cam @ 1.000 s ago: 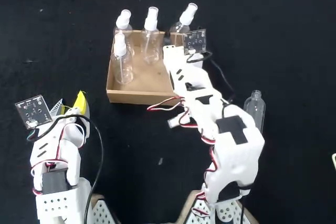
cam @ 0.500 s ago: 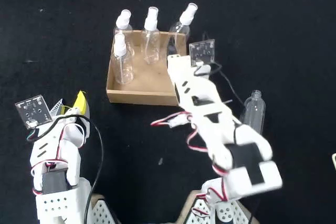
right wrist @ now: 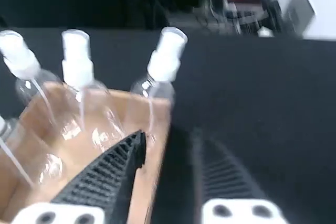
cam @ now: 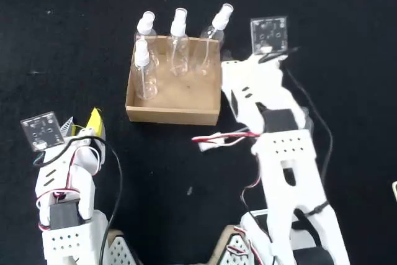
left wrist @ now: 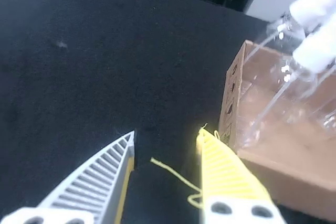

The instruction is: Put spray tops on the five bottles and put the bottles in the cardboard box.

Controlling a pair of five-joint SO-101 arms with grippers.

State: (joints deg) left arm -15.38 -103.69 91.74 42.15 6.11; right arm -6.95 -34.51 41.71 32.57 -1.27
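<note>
Right gripper: black fingers parted, grasping nothing, above the right wall of the cardboard box. Left gripper: one grey and one yellow finger spread, likewise empty, low over the black table near the box's front-left corner. Four capped bottles, each bearing a white spray top, stand inside the box: back-left bottle, middle bottle, tilted bottle leaning towards the back-right corner, and front-left bottle against the left wall

Five bottles, one cardboard box
</note>
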